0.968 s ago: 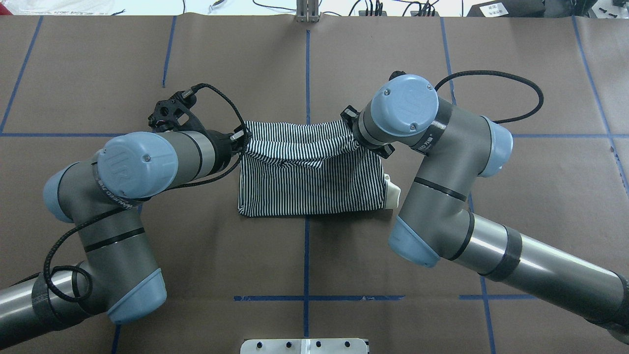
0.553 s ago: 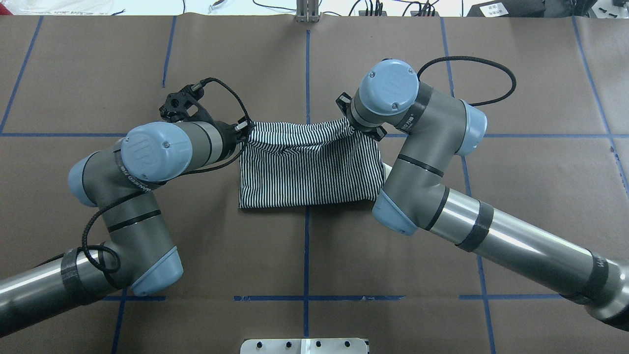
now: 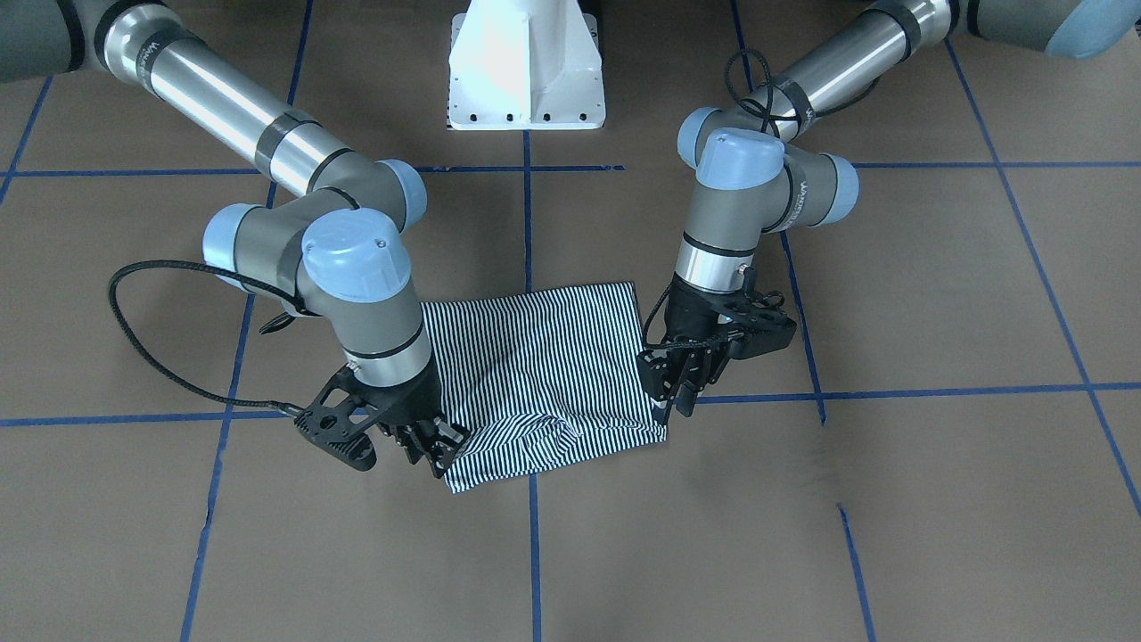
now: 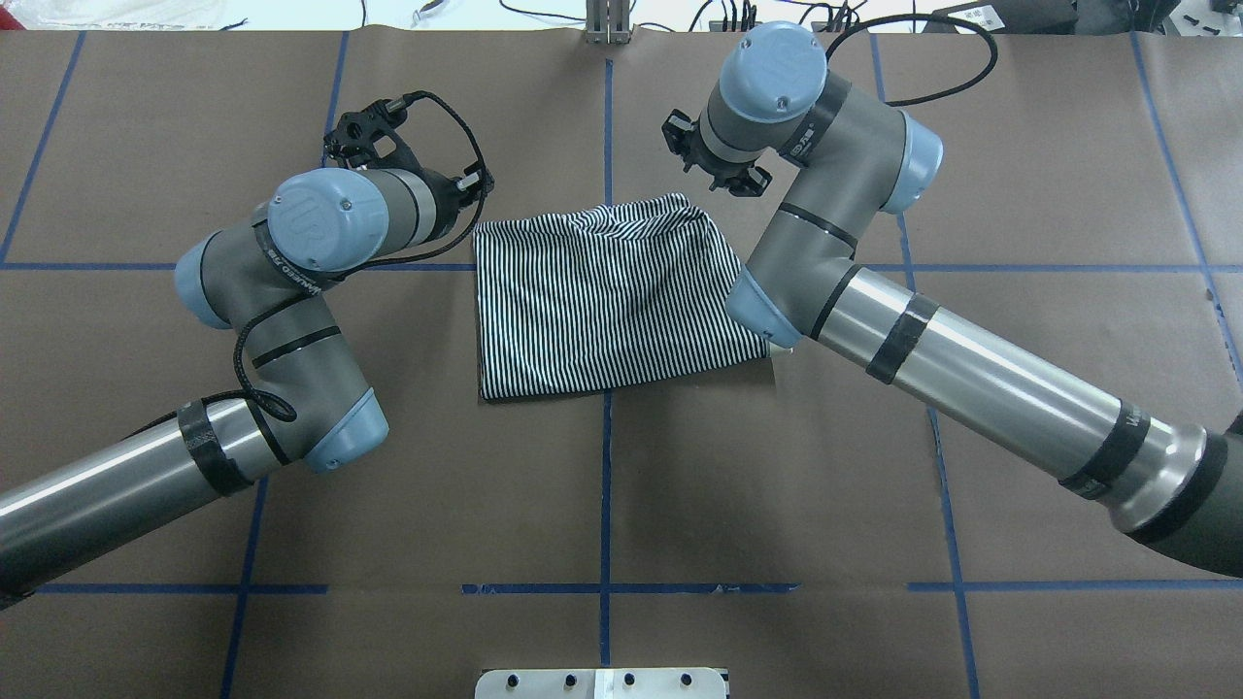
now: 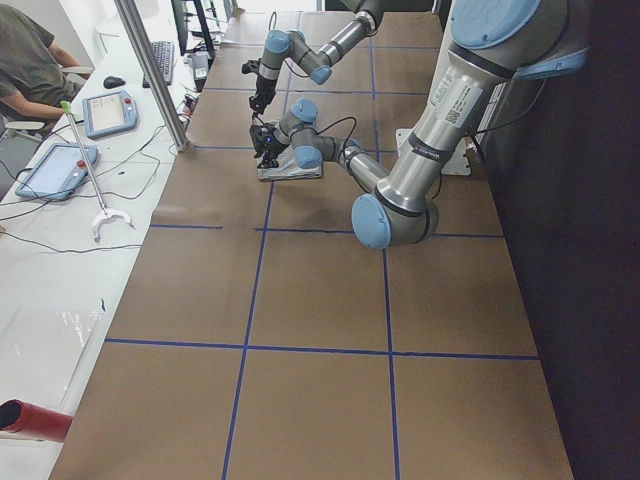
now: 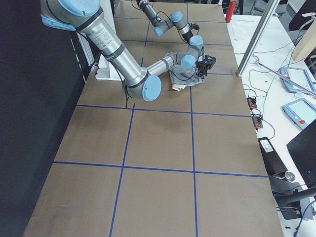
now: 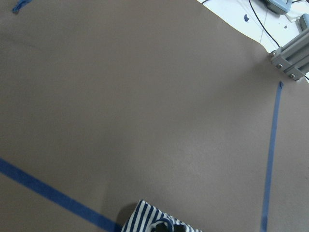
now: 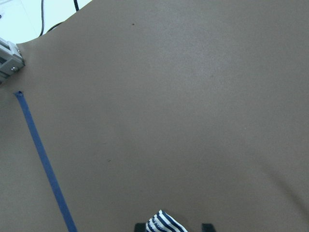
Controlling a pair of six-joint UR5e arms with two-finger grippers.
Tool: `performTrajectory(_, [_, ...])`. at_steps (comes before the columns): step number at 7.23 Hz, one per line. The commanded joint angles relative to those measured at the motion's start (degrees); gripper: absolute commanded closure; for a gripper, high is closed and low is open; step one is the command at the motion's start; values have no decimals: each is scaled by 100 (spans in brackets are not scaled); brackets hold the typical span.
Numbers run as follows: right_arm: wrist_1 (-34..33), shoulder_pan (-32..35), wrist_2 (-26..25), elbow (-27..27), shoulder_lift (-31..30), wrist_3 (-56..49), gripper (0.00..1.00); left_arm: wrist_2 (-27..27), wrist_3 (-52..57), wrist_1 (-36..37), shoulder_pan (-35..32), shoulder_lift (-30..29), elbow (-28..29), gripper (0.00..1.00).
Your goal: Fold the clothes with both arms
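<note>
polo shirt (image 4: 621, 301) folded flat, long axis left–right | left gripper (image 3: 675, 406) cannot tell | right gripper (image 3: 439, 459) apart

Flat brown paper-covered tabletop (image 4: 175, 107), gridded with blue tape lines (image 4: 606, 466) — a silver metal post (image 4: 607, 21) stands beyond the left gripper (image 4: 479, 183).

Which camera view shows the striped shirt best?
The overhead view: the shirt lies nearly whole, only one corner under the right arm. The front-facing view hides more behind that arm; the side views show it small; the wrist views, only a scrap.
</note>
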Motion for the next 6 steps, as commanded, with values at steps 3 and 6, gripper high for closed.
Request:
performTrajectory(3, [2, 453, 633, 1581, -1488, -727, 0, -634, 81, -46, -77, 869, -1231, 63])
performTrajectory(6, [29, 1689, 1983, 2069, -2973, -3286, 0, -1948, 2604, -73, -819, 2197, -2121, 65])
